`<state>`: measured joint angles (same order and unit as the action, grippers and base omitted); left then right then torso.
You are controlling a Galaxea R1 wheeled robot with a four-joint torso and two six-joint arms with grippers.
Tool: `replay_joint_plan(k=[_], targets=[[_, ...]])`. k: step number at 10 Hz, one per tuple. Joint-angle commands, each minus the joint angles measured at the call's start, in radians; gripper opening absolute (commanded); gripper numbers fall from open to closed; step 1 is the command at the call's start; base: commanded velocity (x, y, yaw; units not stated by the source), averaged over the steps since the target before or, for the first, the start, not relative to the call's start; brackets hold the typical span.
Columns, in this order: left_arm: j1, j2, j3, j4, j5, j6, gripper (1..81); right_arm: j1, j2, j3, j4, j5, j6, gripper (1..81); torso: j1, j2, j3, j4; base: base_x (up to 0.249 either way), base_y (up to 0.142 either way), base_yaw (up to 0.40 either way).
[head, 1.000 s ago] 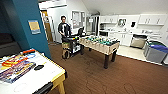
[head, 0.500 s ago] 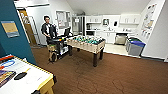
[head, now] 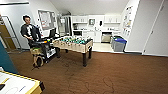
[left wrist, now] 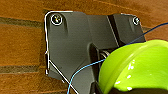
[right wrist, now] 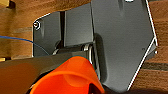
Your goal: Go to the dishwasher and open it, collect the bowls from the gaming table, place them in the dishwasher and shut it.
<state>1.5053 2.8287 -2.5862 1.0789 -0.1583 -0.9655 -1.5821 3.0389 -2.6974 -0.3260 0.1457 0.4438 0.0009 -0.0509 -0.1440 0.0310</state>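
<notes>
A green bowl at the left pincer and an orange bowl at the right, whether either is gripped honestly can't tell, nor whether anything could slip while driving toward the dishwasher [head: 106, 37].

We see open brown carpet [head: 112, 72] ahead and right, passable to the far kitchen. Gaming table [head: 73, 44] blocks centre-left; person [head: 30, 32] with cart [head: 42, 51] stands just left of it. Blue bins [head: 118, 43] sit far right, beside the dishwasher [head: 106, 37].
</notes>
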Motion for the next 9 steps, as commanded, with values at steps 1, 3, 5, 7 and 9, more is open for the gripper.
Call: replay_joint_plan(k=[1, 3, 5, 7, 9], targets=[[-0.038, -0.017, -0.002, 0.012, 0.026, 0.004, 1.0, 0.033, 0.004, 0.005, -0.013, -0.048, -0.005, 1.0, 0.0, 0.0, 0.0, 0.0, 0.0, 0.0, -0.39], [-0.038, -0.02, 0.003, 0.012, 0.023, 0.004, 1.0, 0.033, 0.004, 0.007, -0.015, -0.046, -0.005, 1.0, 0.0, 0.0, 0.0, 0.0, 0.0, -0.099, -0.189], [-0.037, -0.023, 0.004, 0.013, 0.005, 0.002, 1.0, 0.035, 0.004, 0.005, -0.015, -0.046, -0.005, 1.0, 0.0, 0.0, 0.0, 0.0, 0.037, -0.091, 0.0], [-0.032, -0.027, 0.004, 0.013, -0.014, 0.004, 1.0, 0.035, 0.004, 0.004, -0.013, -0.046, -0.011, 1.0, 0.0, 0.0, 0.0, 0.0, 0.0, 0.0, 0.0], [-0.03, -0.029, 0.004, 0.013, -0.014, 0.002, 1.0, 0.035, 0.004, 0.005, -0.013, -0.046, -0.011, 1.0, 0.0, 0.0, 0.0, 0.0, 0.0, 0.0, 0.0]])
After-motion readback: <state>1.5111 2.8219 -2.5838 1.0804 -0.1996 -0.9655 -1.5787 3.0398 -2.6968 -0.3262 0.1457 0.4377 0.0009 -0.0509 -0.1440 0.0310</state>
